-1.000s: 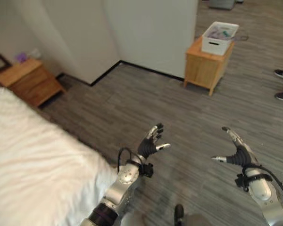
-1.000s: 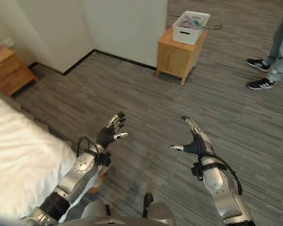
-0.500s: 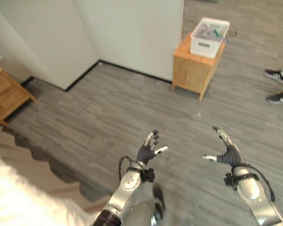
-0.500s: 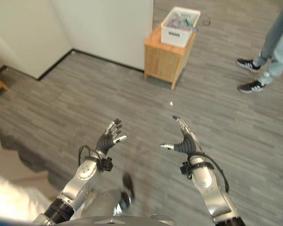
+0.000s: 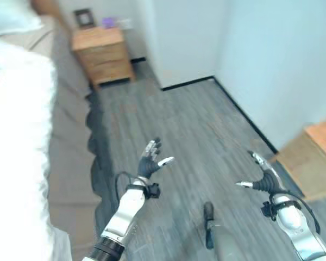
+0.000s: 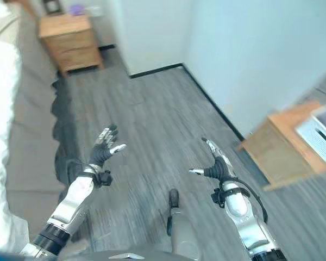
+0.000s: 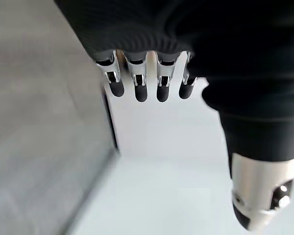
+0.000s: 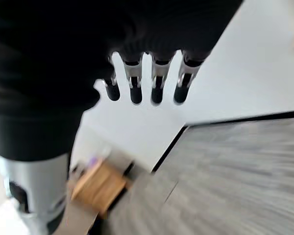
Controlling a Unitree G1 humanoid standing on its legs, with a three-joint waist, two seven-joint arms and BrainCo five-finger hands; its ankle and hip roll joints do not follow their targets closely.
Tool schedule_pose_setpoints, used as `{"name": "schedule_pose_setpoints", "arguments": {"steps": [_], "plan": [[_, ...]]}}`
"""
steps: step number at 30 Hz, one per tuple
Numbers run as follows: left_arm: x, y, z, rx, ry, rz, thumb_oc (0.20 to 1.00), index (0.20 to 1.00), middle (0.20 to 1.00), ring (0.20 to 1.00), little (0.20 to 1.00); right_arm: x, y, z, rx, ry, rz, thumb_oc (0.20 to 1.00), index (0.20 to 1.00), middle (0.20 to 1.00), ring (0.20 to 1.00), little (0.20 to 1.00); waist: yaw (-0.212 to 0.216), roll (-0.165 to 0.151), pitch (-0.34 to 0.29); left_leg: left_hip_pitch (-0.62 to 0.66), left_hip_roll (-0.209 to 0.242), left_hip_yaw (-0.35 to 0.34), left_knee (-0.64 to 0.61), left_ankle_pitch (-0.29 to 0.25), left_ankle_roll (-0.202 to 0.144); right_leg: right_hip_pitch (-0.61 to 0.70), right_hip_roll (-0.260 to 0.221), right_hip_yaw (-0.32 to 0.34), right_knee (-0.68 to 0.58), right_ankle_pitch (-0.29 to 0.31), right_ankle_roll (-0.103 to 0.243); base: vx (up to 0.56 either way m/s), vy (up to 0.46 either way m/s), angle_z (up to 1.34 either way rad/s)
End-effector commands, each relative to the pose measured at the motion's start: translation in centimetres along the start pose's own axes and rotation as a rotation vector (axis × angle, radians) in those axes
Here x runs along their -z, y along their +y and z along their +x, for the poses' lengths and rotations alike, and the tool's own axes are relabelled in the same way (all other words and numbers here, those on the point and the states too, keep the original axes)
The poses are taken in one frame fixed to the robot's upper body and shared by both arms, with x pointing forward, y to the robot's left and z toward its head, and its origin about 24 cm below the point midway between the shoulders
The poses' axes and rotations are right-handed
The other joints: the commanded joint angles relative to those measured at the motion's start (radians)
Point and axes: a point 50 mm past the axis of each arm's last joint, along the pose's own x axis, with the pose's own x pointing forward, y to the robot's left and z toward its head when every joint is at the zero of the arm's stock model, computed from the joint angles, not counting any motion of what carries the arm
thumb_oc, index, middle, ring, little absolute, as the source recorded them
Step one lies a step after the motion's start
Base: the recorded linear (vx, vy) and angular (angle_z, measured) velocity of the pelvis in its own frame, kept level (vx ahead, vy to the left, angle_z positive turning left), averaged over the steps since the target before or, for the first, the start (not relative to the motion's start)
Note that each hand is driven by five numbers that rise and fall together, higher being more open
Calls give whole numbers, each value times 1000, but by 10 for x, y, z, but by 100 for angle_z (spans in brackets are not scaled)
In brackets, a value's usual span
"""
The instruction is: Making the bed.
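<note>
White bedding [image 5: 13,136] lies along the robot's left, apart from the left hand [image 5: 150,161] and right hand [image 5: 263,178], both spread, empty, above the grey floor [image 5: 195,136]; reaching now risks missing cloth.

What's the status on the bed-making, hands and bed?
Left hand and right hand open, holding nothing, raised over grey wood-look floor. White bed cover off to the left, untouched. Nothing in the way.

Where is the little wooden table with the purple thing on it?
The wooden nightstand stands far off on the robot's left, in the corner between the bed and the wall.
</note>
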Motion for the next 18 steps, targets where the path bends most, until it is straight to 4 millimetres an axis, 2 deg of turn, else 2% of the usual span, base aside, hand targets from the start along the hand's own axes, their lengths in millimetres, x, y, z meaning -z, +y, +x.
{"name": "schedule_pose_setpoints", "arguments": {"steps": [1,2,3,4,5,6,7,8,9,10,11,12,14,16,18], "plan": [[-11,5,-9,-27,-91,-19,1000,1000,1000,1000,1000,-27,-15,6,34,-129,-40,1000,1000,1000,1000,1000,-38,-2,5,11,-75,87,48,57,-70,241,-24,-21,-209,69,24,315,-169,133],[-3,11,-14,-58,-49,-55,1000,1000,1000,1000,1000,-31,-15,9,34,-144,-11,1000,1000,1000,1000,1000,-19,-3,23,-93,-75,168,311,149,-152,324,-34,-56,-221,44,-10,141,-109,64],[-3,11,-14,-58,-50,-55,1000,1000,1000,1000,1000,-31,-15,9,34,-145,-10,1000,1000,1000,1000,1000,-23,-7,20,-102,-79,165,314,152,-152,320,-39,-58,-222,46,-9,267,-177,48],[2,14,-19,-72,-29,-60,1000,1000,1000,1000,1000,-34,-12,10,32,-153,22,1000,1000,1000,1000,1000,-14,-11,33,-157,-47,237,436,178,-167,363,-36,-80,-226,15,-30,331,-267,27],[4,21,-23,-92,-17,-48,1000,1000,1000,1000,1000,-37,-11,14,37,-166,55,1000,1000,1000,1000,1000,7,-40,51,-244,5,376,595,186,-151,438,-45,-111,-240,-27,-58,456,-350,39],[4,24,-23,-103,-17,-48,1000,1000,1000,1000,1000,-38,-11,17,38,-167,60,1000,1000,1000,1000,1000,18,-52,56,-291,33,440,611,191,-142,471,-50,-125,-248,-46,-66,504,-318,31],[5,27,-25,-118,-10,-58,1000,1000,1000,1000,1000,-38,-9,19,42,-164,75,1000,1000,1000,1000,1000,26,-54,56,-327,74,497,588,173,-128,503,-46,-138,-258,-64,-67,384,-120,41],[7,27,-26,-123,-1,-66,1000,1000,1000,1000,1000,-37,-9,20,43,-156,83,1000,1000,1000,1000,1000,35,-55,53,-356,89,522,558,170,-123,523,-49,-146,-264,-75,-67,417,-16,27],[11,29,-29,-132,14,-68,1000,1000,1000,1000,1000,-37,-7,19,38,-155,99,1000,1000,1000,1000,1000,43,-47,48,-377,98,544,472,160,-108,539,-41,-156,-273,-91,-62,270,24,25],[11,29,-30,-132,16,-68,1000,1000,1000,1000,1000,-37,-7,19,37,-155,99,1000,1000,1000,1000,1000,42,-51,46,-369,91,546,461,161,-107,541,-46,-156,-272,-95,-60,471,121,11],[18,31,-36,-152,44,-74,1000,1000,1000,1000,1000,-34,-2,20,19,-142,111,1000,1000,1000,1000,1000,63,-28,33,-406,90,557,255,175,-99,574,-27,-158,-282,-124,-39,526,161,15],[21,31,-40,-157,61,-79,1000,1000,1000,1000,1000,-31,0,18,5,-128,109,1000,1000,1000,1000,1000,74,-20,25,-391,86,563,102,247,-111,595,-23,-160,-283,-144,-26,689,225,11],[26,30,-45,-161,85,-91,1000,1000,1000,1000,1000,-27,2,17,-3,-110,100,1000,1000,1000,1000,1000,97,-11,22,-421,139,582,-61,323,-130,644,-25,-177,-283,-179,-8,543,188,-4],[27,30,-47,-159,92,-88,1000,1000,1000,1000,1000,-23,1,16,4,-90,100,1000,1000,1000,1000,1000,107,-23,24,-467,190,617,-102,341,-140,695,-46,-200,-283,-198,10,517,186,-8],[30,32,-52,-161,108,-82,1000,1000,1000,1000,1000,-20,0,13,-4,-75,96,1000,1000,1000,1000,1000,113,-19,0,-457,207,629,-106,358,-140,732,-49,-190,-278,-219,31,594,228,7]]}}
